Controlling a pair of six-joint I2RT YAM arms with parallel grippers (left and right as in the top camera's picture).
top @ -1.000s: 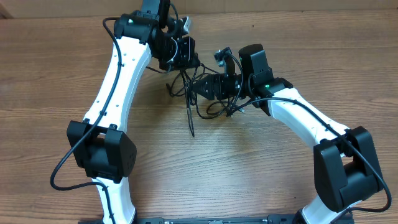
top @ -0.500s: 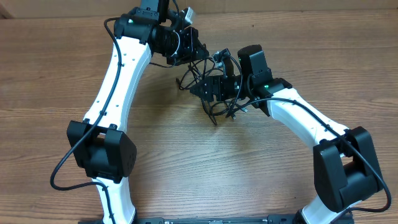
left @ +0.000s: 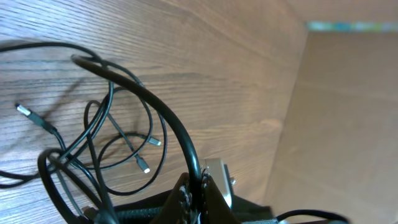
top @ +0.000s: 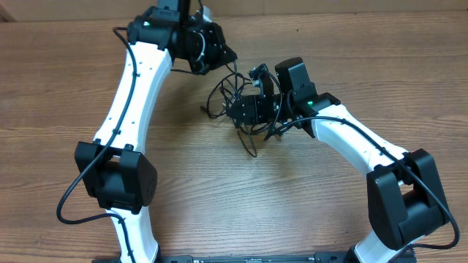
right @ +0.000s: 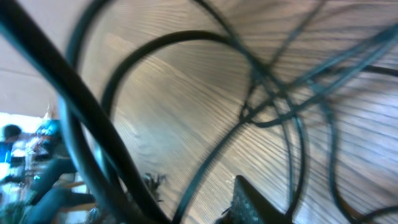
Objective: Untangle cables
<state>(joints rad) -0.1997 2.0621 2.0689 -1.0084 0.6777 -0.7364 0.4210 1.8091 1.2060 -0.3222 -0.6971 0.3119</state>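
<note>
The cables are thin black cords tangled in loops on the wooden table between my two grippers. My left gripper is shut on one black cord and lifts it up from the tangle's far side. In the left wrist view the jaws pinch that cord, which arcs away to the left. Below it lie loops with small silver-tipped plugs. My right gripper sits in the middle of the tangle. In the blurred right wrist view its fingers stand apart with a cord crossing between them.
One loose cord end trails towards the front of the table. A tan cardboard wall stands close behind the left gripper at the table's far edge. Thicker arm wires run along both white arms.
My left gripper has risen and moved back with its cord, pulling the tangle up. The trailing cord end has shifted right. My right gripper has barely moved.
</note>
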